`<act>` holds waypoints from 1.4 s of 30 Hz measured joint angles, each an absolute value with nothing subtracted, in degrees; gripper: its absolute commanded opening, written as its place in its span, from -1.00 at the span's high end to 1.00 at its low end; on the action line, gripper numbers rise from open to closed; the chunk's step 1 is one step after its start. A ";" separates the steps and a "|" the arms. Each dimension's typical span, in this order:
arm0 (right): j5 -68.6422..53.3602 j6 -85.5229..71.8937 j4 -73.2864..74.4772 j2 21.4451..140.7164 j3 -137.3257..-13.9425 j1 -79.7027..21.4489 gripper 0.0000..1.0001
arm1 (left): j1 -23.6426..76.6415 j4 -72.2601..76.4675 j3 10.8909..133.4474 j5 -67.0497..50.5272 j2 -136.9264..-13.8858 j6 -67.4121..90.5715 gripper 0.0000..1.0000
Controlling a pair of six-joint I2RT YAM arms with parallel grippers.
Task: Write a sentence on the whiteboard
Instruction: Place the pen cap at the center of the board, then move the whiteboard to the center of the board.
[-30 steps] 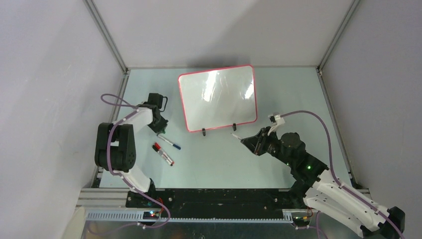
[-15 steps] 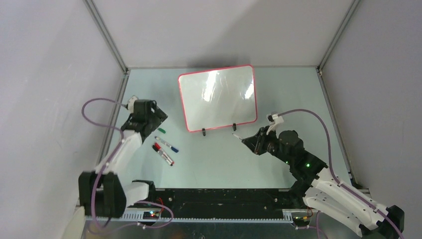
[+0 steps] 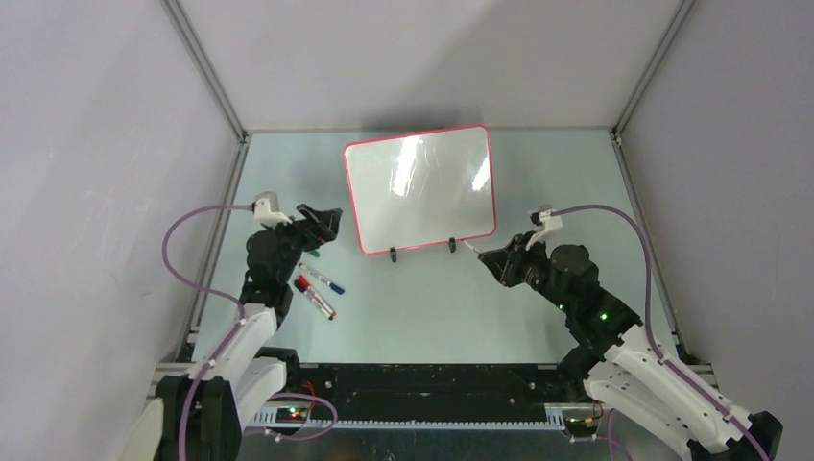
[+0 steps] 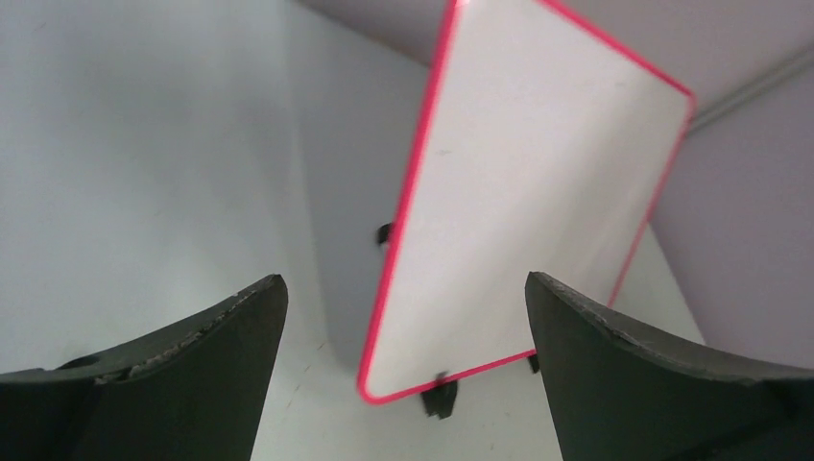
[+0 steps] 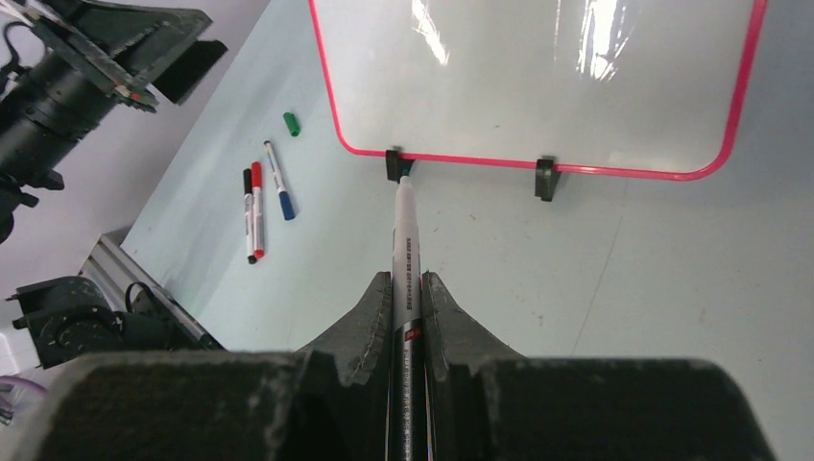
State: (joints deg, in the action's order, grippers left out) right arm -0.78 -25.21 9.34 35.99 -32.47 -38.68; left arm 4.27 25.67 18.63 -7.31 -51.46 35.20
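The whiteboard [image 3: 420, 190] stands tilted on two black clip feet at the back of the table, its face blank with glare; it also fills the left wrist view [image 4: 518, 221] and the top of the right wrist view [image 5: 538, 77]. My right gripper [image 3: 491, 259] [image 5: 407, 280] is shut on a grey-and-white marker [image 5: 404, 230]. The marker's tip [image 3: 468, 247] points at the board's lower edge, just short of it near the right foot. My left gripper [image 3: 324, 223] [image 4: 404, 279] hangs open and empty to the left of the board, facing it.
A green cap [image 3: 314, 254] [image 5: 292, 123], a blue-capped marker [image 3: 324, 279] [image 5: 279, 182] and a red and a black marker side by side [image 3: 315, 298] [image 5: 252, 211] lie on the table below the left gripper. Grey walls enclose the table.
The left gripper opened, lifted off the loose markers and turned to face the board. The right gripper carried its marker up and right, closer to the board's lower edge.
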 measured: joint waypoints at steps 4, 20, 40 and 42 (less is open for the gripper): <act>-1.06 -24.47 9.61 36.12 -32.47 -37.28 1.00 | 3.92 32.12 23.44 -16.21 -59.18 33.36 -0.99; -5.45 -21.96 7.18 36.91 -32.47 -34.57 1.00 | -3.11 55.09 38.20 -38.96 -85.69 38.81 -0.82; -12.14 -21.54 -0.08 43.31 -33.45 -29.98 1.00 | -6.24 73.73 51.46 -48.77 -106.56 55.77 -0.11; -12.95 -21.98 -0.82 44.23 -33.52 -29.76 1.00 | -6.24 76.62 52.66 -49.82 -108.42 58.52 -0.10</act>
State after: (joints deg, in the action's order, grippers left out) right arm -12.95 -21.98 -0.82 44.23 -33.52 -29.76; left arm -6.24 76.62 52.66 -49.82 -108.42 58.52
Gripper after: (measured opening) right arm 0.164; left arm 0.559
